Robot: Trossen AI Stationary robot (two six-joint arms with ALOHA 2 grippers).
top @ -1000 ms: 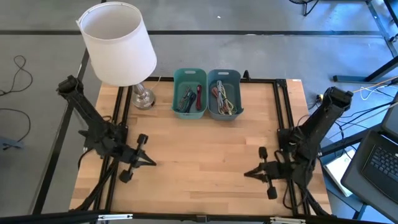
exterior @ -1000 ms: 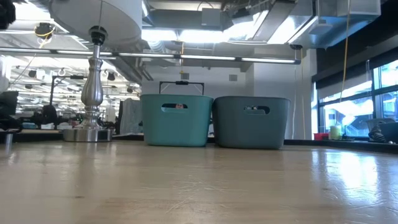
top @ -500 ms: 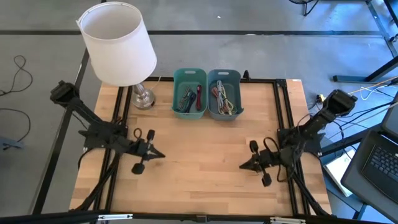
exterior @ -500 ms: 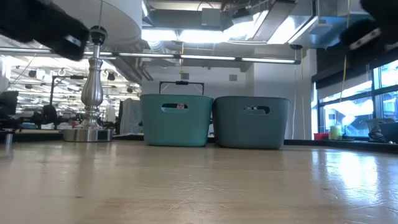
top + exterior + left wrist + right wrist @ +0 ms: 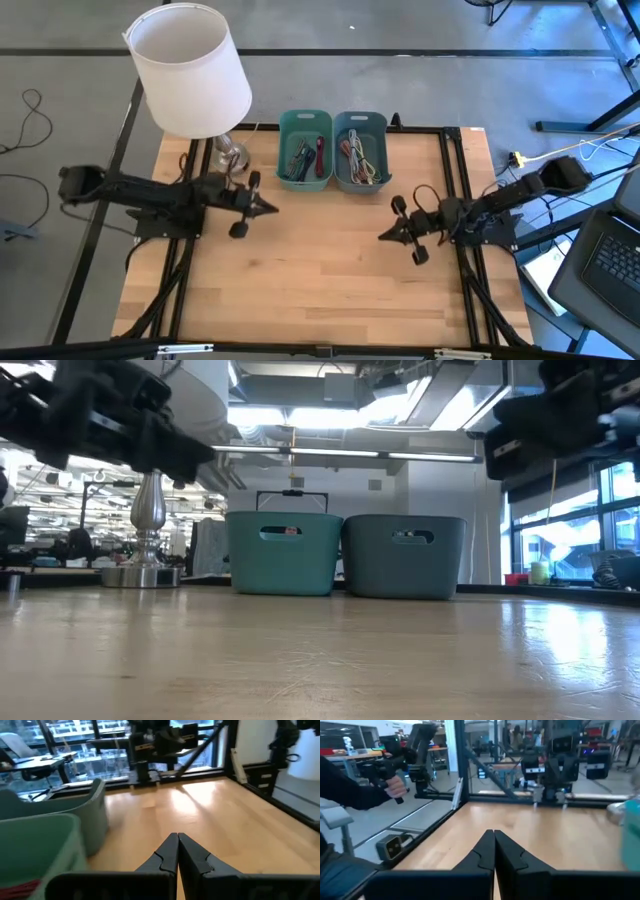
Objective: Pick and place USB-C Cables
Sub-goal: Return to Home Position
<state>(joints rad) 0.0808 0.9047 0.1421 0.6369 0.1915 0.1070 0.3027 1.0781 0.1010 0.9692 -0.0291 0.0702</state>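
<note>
Both arms swung away from the near edge over the last second and stretched out flat, so the left claw (image 5: 268, 208) ended up just near-left of the green bin (image 5: 287, 172), close to the lamp (image 5: 190, 70) foot, and the right claw (image 5: 385, 236) sat near-right of the grey-blue bin (image 5: 385, 176). Each claw was pinched fully closed, fingertips meeting, with nothing in it. All the USB-C cables (image 5: 359, 158) were down in the two bins, none on the bare wood. They lay as short folded bundles with their long axes running mostly near-to-far along the bins, a red one along the green bin's right wall, and the pale and reddish ones piled loosely in the grey-blue bin. Those bins hadn't budged: side by side, touching, at the far edge of the light wooden table (image 5: 320, 280). Beyond the table was an open workshop with bright ceiling lights, and a person's hand (image 5: 395, 785) gripped a dark handle off to the side.
</note>
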